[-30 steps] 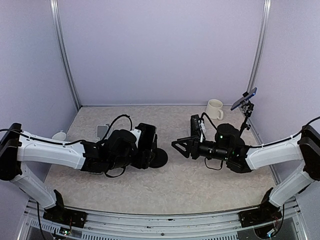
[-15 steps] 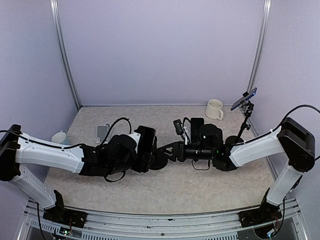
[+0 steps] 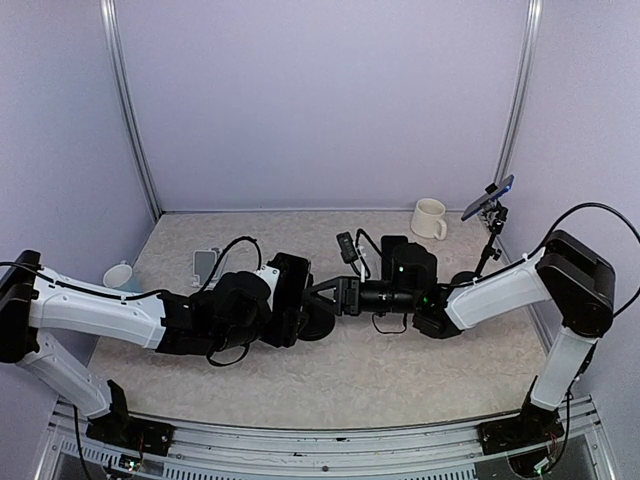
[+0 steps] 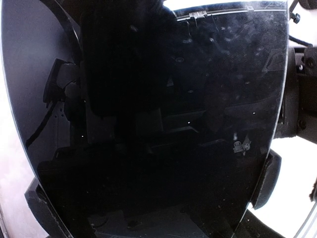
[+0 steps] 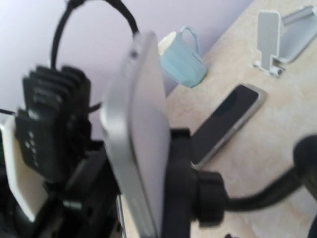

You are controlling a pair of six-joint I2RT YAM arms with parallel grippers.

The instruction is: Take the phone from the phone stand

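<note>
Removal is not yet done: the phone (image 4: 158,124), a flat slab with a glossy black screen and a rounded silvery edge, sits in the clamp of the phone stand (image 5: 195,191), a matte black holder on a thin bent neck. At the stand's left, the left gripper (image 4: 148,191) seems pinched across the phone's two side edges, while at the stand's right the right gripper (image 3: 325,294) appears spread, holding nothing. What remains, I judge, is pulling the phone clear of the clamp.

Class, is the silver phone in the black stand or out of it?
In. The right wrist view shows the phone upright, edge-on, seated against the stand's black holder.
</note>
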